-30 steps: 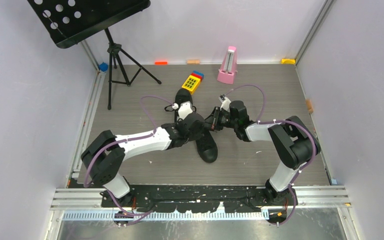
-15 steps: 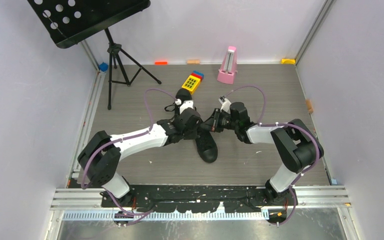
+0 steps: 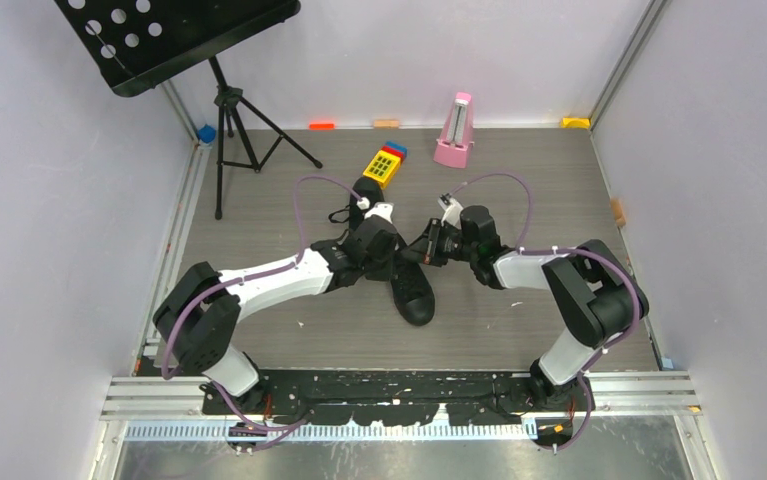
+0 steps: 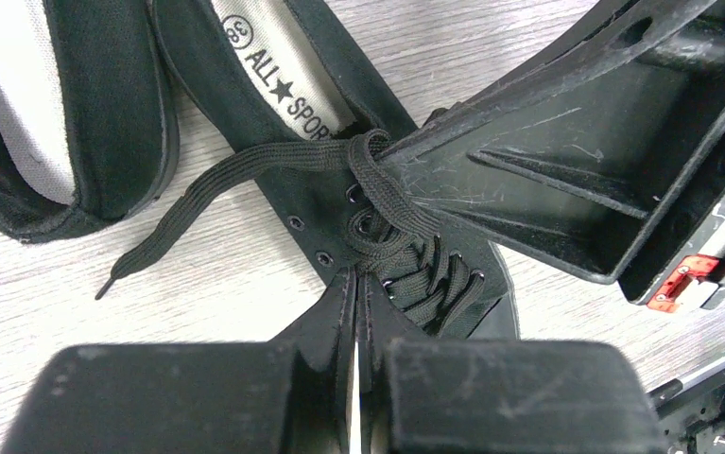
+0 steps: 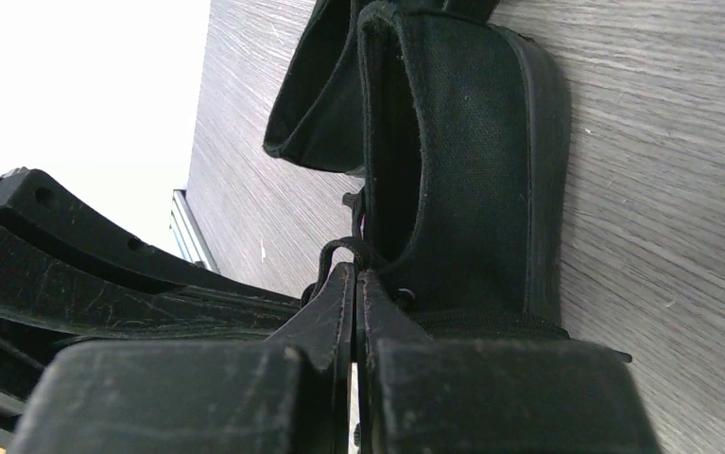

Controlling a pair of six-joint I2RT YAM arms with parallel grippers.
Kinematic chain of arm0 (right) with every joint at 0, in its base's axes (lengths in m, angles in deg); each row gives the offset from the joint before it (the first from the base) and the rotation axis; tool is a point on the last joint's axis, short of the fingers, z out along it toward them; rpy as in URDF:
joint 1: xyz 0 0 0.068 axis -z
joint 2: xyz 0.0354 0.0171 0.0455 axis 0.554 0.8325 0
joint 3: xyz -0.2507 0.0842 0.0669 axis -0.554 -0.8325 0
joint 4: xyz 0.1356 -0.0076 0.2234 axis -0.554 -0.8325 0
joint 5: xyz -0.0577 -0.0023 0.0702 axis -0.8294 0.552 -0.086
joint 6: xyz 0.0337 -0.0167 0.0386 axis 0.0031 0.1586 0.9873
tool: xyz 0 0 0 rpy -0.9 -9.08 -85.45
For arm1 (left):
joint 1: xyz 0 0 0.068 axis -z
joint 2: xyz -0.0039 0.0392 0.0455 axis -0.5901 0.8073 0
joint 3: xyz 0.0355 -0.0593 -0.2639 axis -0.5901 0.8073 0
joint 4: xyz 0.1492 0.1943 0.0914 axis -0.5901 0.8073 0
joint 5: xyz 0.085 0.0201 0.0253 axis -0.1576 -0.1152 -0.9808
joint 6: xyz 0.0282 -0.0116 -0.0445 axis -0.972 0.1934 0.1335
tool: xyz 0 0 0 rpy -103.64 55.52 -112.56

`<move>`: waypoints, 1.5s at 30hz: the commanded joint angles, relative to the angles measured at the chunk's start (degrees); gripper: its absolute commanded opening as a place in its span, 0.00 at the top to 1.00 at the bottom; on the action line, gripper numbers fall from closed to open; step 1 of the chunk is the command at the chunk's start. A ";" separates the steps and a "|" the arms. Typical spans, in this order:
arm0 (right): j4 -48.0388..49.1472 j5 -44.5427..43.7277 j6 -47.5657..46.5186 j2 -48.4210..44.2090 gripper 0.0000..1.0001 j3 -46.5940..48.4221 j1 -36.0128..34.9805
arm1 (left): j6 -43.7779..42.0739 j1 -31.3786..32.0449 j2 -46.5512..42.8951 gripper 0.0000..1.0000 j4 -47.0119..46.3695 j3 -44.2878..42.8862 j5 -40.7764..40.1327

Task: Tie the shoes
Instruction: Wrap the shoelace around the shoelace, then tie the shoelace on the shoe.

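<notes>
Two black shoes lie mid-floor. The near shoe (image 3: 416,295) points its toe at the arms, and the far shoe (image 3: 364,190) is partly hidden under my left wrist. Both grippers meet over the near shoe's laces. My left gripper (image 4: 355,279) is shut with its tips in the laces at the tongue, seemingly pinching a lace strand. My right gripper (image 5: 353,274) is shut on a lace loop (image 5: 336,248) beside the shoe's heel collar (image 5: 472,170). A loose lace end (image 4: 198,199) trails left across the floor. The other shoe (image 4: 122,104) lies close alongside.
A black music stand (image 3: 189,40) on a tripod stands at the back left. A yellow keypad toy (image 3: 384,165) and a pink metronome (image 3: 453,130) sit behind the shoes. Small coloured blocks line the back wall. Walls close in on both sides.
My left gripper has edged slightly toward the bases, staying shut. The right gripper has edged slightly left, still shut.
</notes>
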 commanded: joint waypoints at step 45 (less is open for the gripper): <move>-15.61 -3.71 -3.46 -9.01 0.68 5.11 1.76 | -5.99 -0.12 -2.61 1.00 -4.25 1.70 -0.59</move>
